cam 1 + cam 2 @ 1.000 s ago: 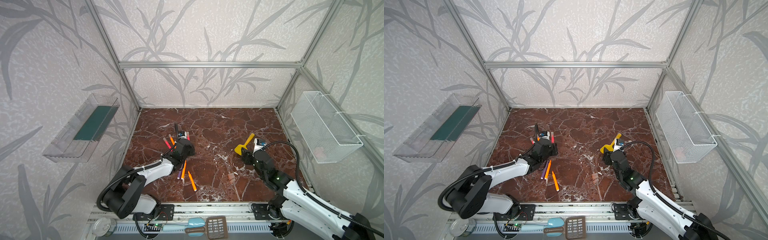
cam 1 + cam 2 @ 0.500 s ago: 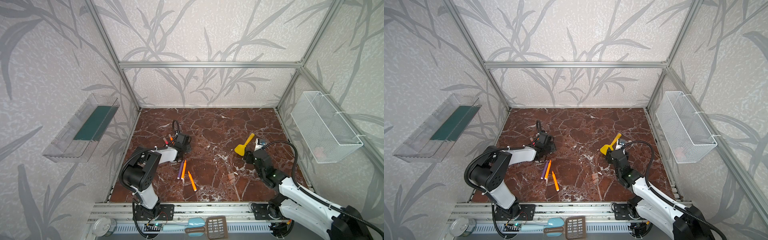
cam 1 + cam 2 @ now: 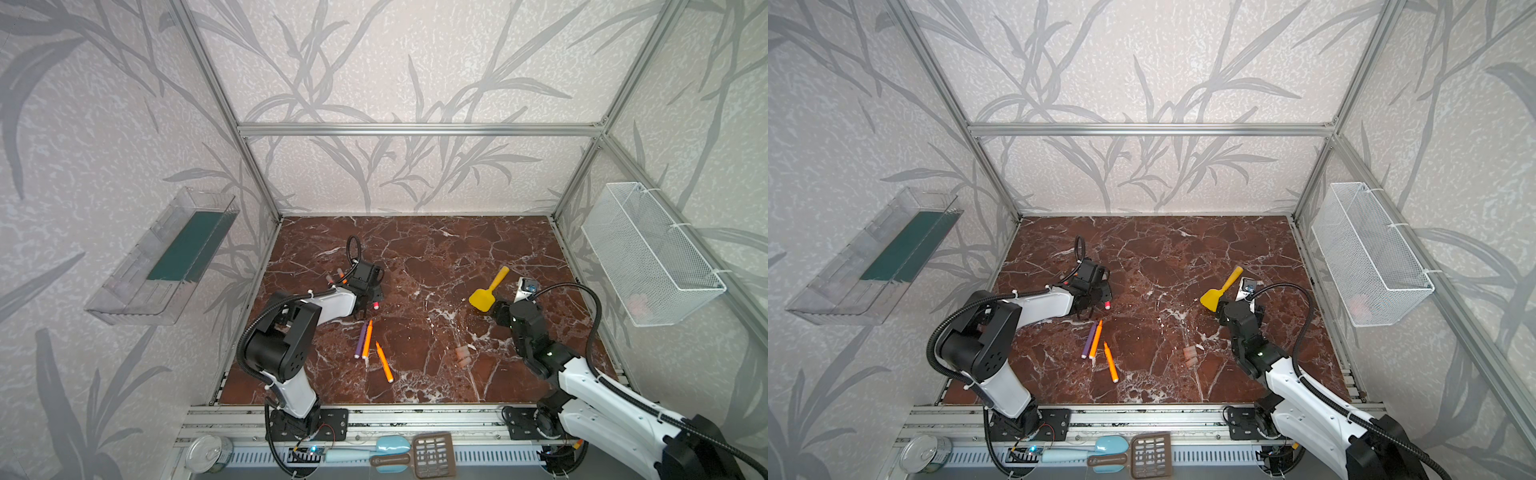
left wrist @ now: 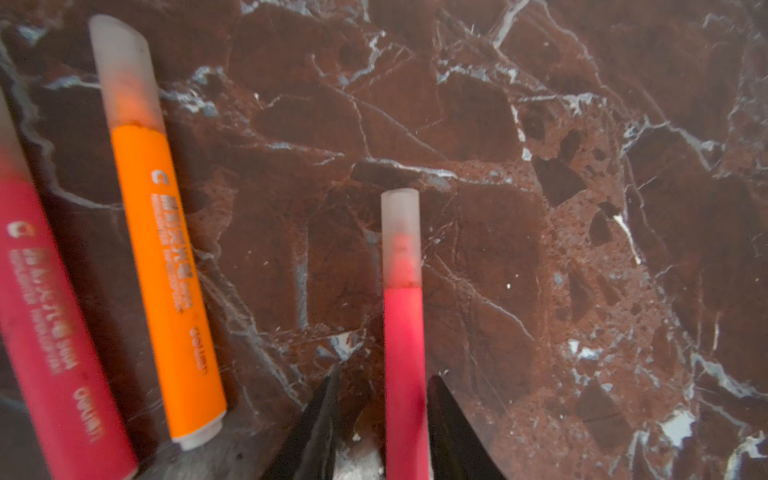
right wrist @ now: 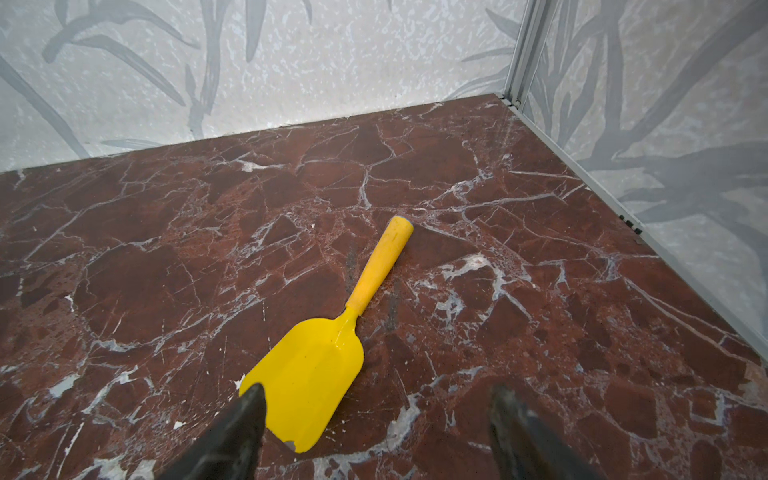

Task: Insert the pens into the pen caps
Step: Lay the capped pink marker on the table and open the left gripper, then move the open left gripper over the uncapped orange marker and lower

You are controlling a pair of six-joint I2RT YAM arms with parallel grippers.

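A red-pink pen [image 4: 404,332] with a pale cap [image 4: 400,237] on its tip lies on the marble floor between the jaws of my left gripper [image 4: 385,374]. The jaws are open, with a gap on one side of the pen. Beside it lie a capped orange pen [image 4: 166,266] and another red-pink pen [image 4: 54,332]. In a top view, a purple pen [image 3: 360,340] and two orange pens [image 3: 367,338] [image 3: 384,361] lie uncapped in front of the left gripper [image 3: 368,305]. Loose pen caps [image 3: 462,355] sit mid-floor. My right gripper [image 5: 378,392] is open and empty.
A yellow spatula [image 5: 316,370] lies just ahead of the right gripper, its blade by one fingertip. A clear shelf [image 3: 166,257] hangs on the left wall and a wire basket [image 3: 648,257] on the right wall. A can [image 3: 208,453] and scoops [image 3: 432,457] lie on the front rail.
The left jaws have opened and let go of the capped red-pink pen. The left arm's elbow has risen and the gripper shifted slightly back. The right jaws opened a little wider.
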